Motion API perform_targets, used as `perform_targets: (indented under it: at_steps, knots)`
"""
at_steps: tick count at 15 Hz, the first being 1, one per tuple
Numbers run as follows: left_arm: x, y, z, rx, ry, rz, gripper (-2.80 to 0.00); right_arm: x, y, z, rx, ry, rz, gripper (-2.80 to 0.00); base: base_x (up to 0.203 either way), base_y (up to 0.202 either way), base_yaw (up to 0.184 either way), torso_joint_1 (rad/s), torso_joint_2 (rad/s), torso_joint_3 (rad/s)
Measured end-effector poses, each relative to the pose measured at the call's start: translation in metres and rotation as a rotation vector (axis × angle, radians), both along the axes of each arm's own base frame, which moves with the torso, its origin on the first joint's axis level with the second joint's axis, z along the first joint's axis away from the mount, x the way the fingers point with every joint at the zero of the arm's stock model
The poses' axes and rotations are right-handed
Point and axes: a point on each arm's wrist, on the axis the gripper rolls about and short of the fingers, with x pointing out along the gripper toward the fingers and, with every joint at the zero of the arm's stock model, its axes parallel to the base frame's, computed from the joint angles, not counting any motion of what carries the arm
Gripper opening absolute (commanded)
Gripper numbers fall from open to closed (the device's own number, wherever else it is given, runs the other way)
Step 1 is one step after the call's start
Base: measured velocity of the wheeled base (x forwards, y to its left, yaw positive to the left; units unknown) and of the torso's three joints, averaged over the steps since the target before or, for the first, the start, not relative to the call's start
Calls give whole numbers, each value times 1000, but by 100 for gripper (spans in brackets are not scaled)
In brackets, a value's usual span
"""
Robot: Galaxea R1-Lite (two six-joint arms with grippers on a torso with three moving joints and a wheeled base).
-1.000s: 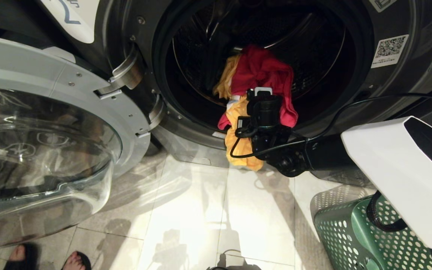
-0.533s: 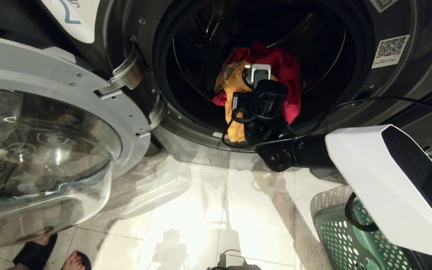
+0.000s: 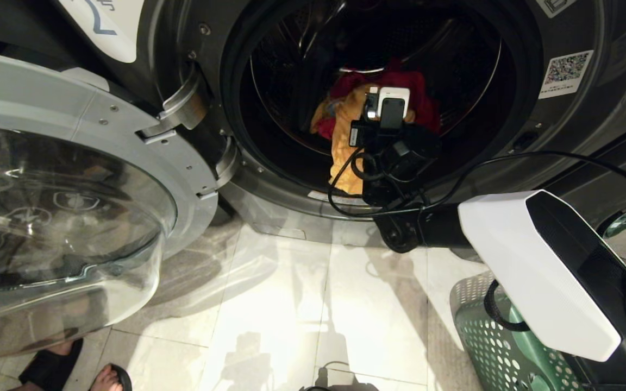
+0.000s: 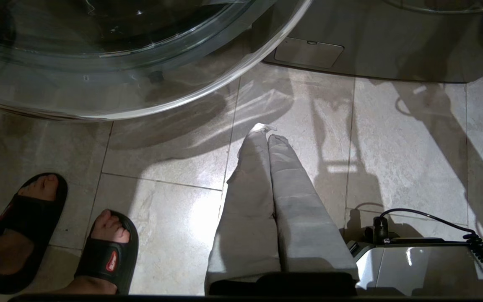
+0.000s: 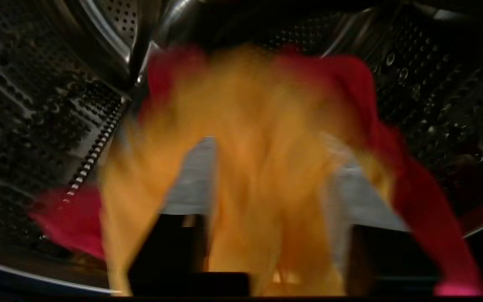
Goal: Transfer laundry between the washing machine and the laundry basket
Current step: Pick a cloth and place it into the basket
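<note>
The washer (image 3: pixel 193 60) stands with its door (image 3: pixel 68 206) swung open, drum facing me, red and yellow clothes (image 3: pixel 345 141) bunched inside. The right gripper (image 5: pixel 266 180) reaches in, fingers parted around yellow cloth. The basket (image 3: pixel 487 342) sits right of it, contents hidden.

My wrist camera hides my right tool (image 3: pixel 378 100) in the head view, and the yellow cloth (image 5: pixel 262 167) and red cloth (image 5: pixel 375 109) are smeared by blur in the right wrist view (whether I grip them I cannot tell). My arm covers part of the basket (image 3: pixel 487 336), and the door (image 3: pixel 63 206) is cut off at the edge.
</note>
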Motion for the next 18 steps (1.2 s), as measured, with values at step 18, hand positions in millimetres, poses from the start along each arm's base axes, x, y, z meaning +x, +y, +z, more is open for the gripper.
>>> perform_targets:
  at_steps: [18]
  knots:
    - [0, 0, 0, 0, 0, 0, -280, -18, -7, -38, -6, 470, 115, 0, 0, 0, 0, 0, 0, 0]
